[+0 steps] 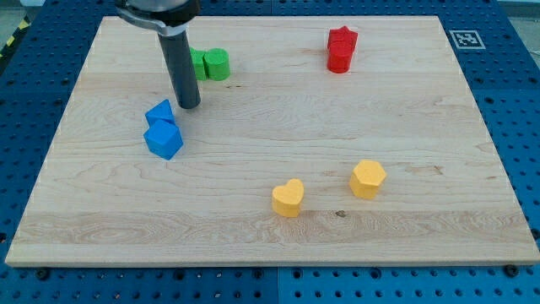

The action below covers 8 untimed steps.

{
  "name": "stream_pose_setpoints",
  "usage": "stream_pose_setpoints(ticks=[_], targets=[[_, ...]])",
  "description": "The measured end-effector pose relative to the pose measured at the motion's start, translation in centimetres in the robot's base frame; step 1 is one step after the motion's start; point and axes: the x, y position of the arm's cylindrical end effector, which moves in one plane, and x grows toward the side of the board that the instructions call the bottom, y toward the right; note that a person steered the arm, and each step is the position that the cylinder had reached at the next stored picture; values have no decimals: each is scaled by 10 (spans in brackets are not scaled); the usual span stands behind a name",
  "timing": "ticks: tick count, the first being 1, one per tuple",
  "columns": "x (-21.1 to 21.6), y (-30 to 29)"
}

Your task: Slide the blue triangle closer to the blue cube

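Blue triangle (pixel 159 112) at board's (pixel 422 236) left, already touching blue cube (pixel 164 139) just below. My tip (pixel 189 105) just right of triangle; no pincer, only a rod. Further shoving risks knocking the pair apart or skidding cube away.

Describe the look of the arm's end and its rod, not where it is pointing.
My arm's end shows only as a black rounded housing with a pale rim, cut off by the view's top. From it hangs a straight, smooth, dark grey cylindrical rod with a faint sheen, ending bluntly at my tip. No cables or markings are visible.
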Motion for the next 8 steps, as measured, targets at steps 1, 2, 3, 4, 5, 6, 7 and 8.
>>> stream_pose_setpoints(ticks=[1,2,3,4,5,6,7,8], targets=[[0,-39],[9,-41],[27,-41],[28,-37],[33,-28],[33,-28],[31,4],[24,47]])
